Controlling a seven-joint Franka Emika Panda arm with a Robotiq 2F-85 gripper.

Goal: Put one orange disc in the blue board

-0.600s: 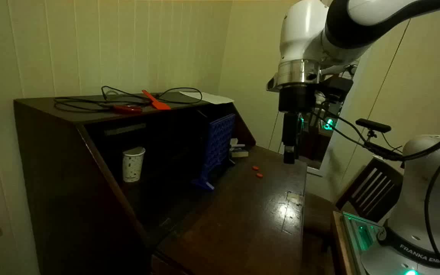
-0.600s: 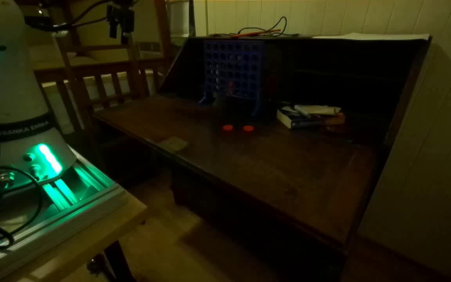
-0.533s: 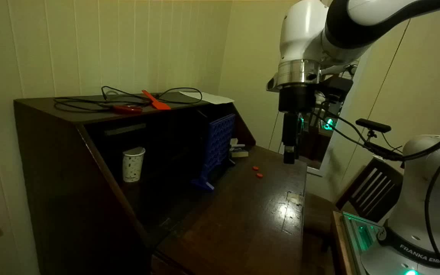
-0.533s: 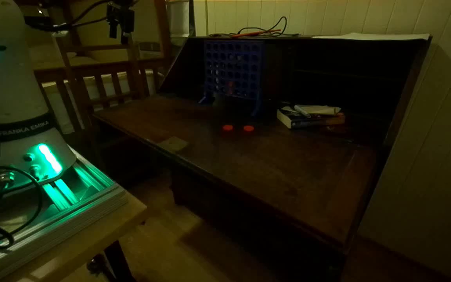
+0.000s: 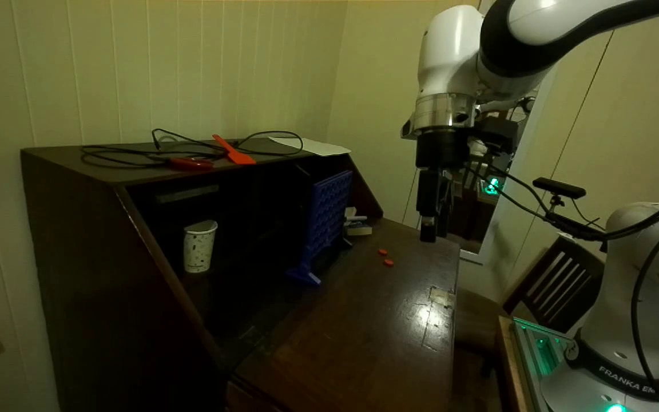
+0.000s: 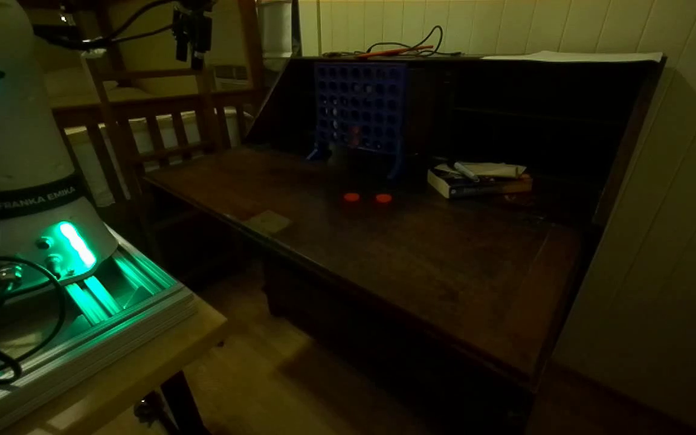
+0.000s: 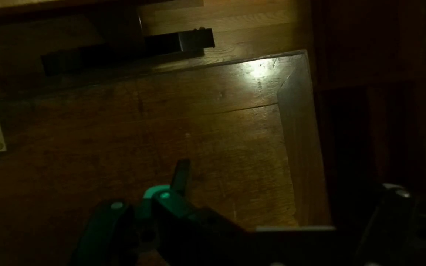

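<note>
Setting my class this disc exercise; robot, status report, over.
Gripper open, nothing seen held. Two orange discs flat on desk; blue board upright. Book apart from discs, likely not blocking.

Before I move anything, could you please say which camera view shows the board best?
The board shows best in an exterior view: dim, but nearly front-on, its grid of holes visible. In an exterior view, the board also appears steeply angled, holes foreshortened. The wrist view misses it.
</note>
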